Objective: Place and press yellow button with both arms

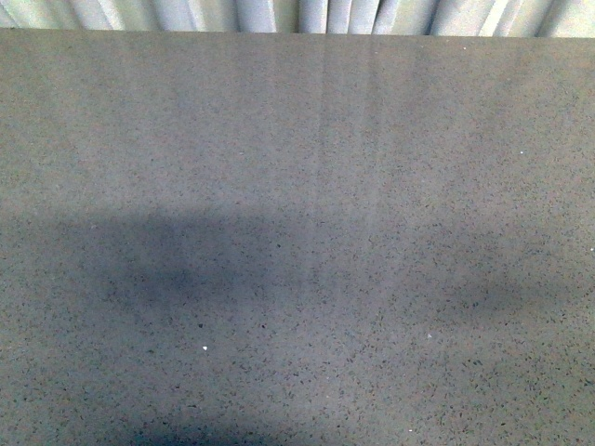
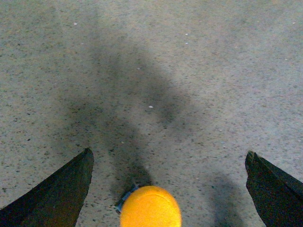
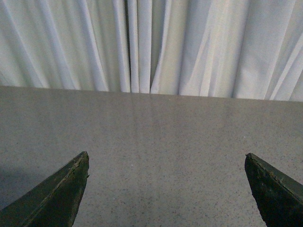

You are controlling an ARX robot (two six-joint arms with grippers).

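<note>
Pointing cap-first at camera, yellow button (image 2: 150, 208)

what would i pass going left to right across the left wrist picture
black gripper finger → yellow button, sitting in the open gap between the fingers → second gripper finger, all above the speckled grey table

setting: lab-like test bench | grey speckled tabletop (image 1: 297, 139) — white curtain (image 3: 189, 42) backdrop
</note>
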